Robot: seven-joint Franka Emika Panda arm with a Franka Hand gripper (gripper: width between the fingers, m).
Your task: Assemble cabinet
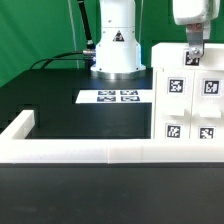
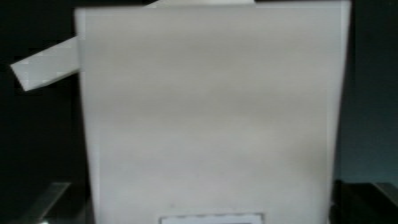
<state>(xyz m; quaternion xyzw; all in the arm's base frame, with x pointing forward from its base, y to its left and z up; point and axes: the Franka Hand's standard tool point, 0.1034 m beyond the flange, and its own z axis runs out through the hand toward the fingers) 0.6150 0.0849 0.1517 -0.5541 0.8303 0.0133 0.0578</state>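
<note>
The cabinet is a matte-white box with several black-and-white tags on its front. It stands at the exterior view's right, against the white border rail. My gripper comes down from above onto its top edge, next to a small tag. In the wrist view a plain white panel of the cabinet fills nearly the whole picture. It fills the gap between my two dark fingers, which show dimly at its two sides. The jaws look closed on this panel. The contact itself is dim.
The marker board lies flat on the black table in front of the robot base. The white border rail runs along the near side and turns back at the exterior view's left. A small white piece sticks out beside the panel.
</note>
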